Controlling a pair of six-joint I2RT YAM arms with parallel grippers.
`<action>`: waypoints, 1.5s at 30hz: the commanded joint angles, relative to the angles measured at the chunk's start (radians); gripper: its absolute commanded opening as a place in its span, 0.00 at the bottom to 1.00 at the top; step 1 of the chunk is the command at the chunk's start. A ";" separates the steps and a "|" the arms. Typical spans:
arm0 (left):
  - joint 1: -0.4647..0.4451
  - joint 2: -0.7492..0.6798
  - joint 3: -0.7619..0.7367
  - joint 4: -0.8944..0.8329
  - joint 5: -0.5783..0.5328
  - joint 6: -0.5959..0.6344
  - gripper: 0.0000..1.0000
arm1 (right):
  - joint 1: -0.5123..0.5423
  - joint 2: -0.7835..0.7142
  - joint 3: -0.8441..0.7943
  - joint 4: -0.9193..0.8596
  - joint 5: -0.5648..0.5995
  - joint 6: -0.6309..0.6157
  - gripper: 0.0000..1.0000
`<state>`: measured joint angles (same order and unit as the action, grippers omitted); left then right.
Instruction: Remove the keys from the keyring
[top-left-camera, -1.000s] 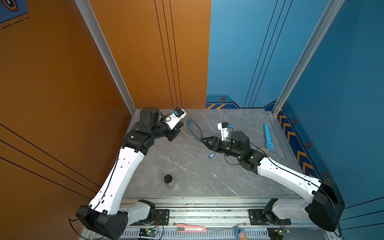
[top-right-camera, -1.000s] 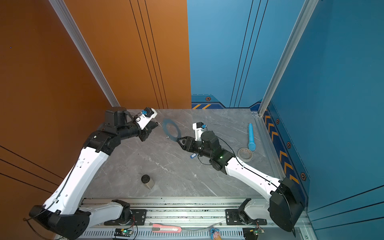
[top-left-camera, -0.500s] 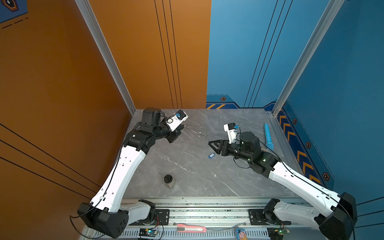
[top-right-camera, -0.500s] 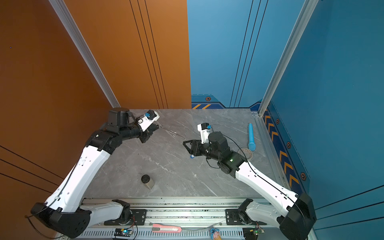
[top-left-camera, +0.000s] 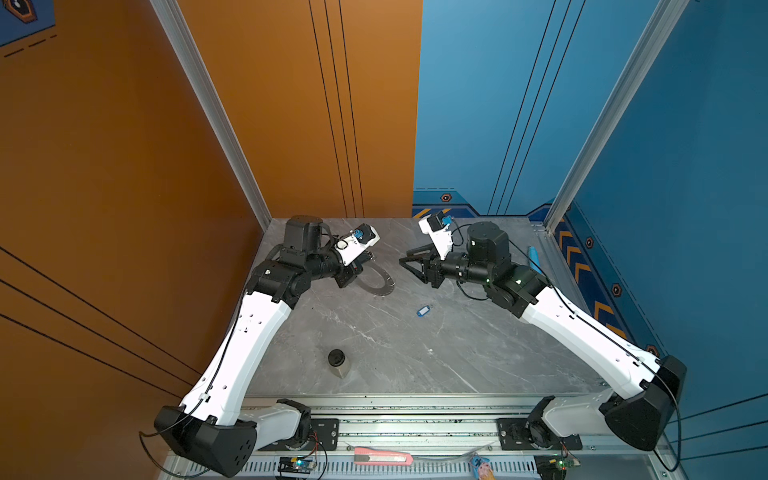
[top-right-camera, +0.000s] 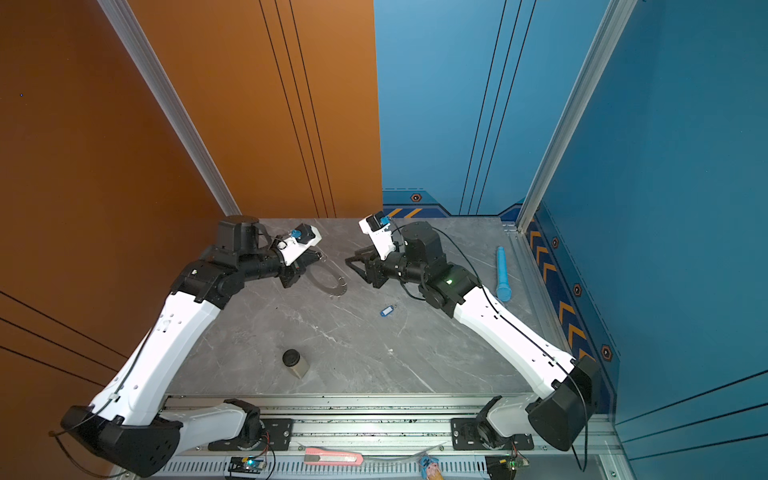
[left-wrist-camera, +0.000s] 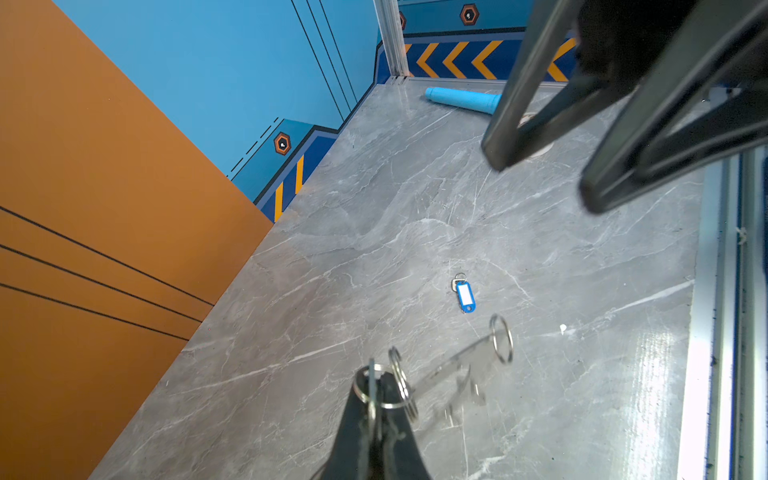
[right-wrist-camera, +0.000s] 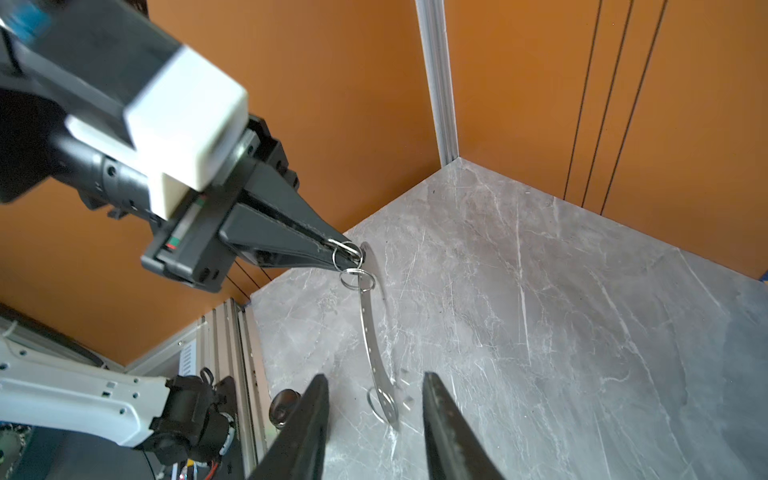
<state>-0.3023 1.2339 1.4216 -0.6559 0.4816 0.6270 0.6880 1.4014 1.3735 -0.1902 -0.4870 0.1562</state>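
We see the left gripper (top-left-camera: 371, 257) toward the back-left corner of the tabletop (top-left-camera: 415, 374). Its fingers (right-wrist-camera: 282, 232) are pressed together, pinching a small wire loop (right-wrist-camera: 347, 252) on the rim of the keyring (top-left-camera: 381, 289). The keyring hangs tilted from that pinch, low end well above the tabletop, not touching it. A farther loop (left-wrist-camera: 501, 338) shows on its rim in the left wrist view, a bit blurred.

The right gripper (top-left-camera: 404, 257) sits just beside the keyring on the side toward the right edge. It is apart from the keyring and pointing at it, fingers (right-wrist-camera: 309, 415) spread with nothing between them.

The blue key tag (top-left-camera: 423, 310) lies flat around the middle of the tabletop. It is off the keyring with its own tiny loop attached, and clear of both grippers.

A blue cylinder (top-right-camera: 503, 270) lies along the right edge. A dark-capped jar (top-left-camera: 337, 362) sits toward the front edge, left of middle.
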 joint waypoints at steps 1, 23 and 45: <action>-0.007 -0.041 0.014 -0.002 0.091 0.033 0.00 | 0.005 0.038 0.027 0.038 -0.074 -0.101 0.33; -0.009 -0.060 0.019 -0.002 0.101 0.000 0.00 | 0.056 0.118 0.047 0.177 -0.170 -0.122 0.26; -0.070 -0.052 0.054 -0.078 -0.147 -0.135 0.00 | 0.063 0.010 -0.029 0.190 -0.023 -0.191 0.47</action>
<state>-0.3508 1.1904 1.4235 -0.7010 0.4438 0.5400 0.7422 1.4879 1.3571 -0.0078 -0.5823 0.0017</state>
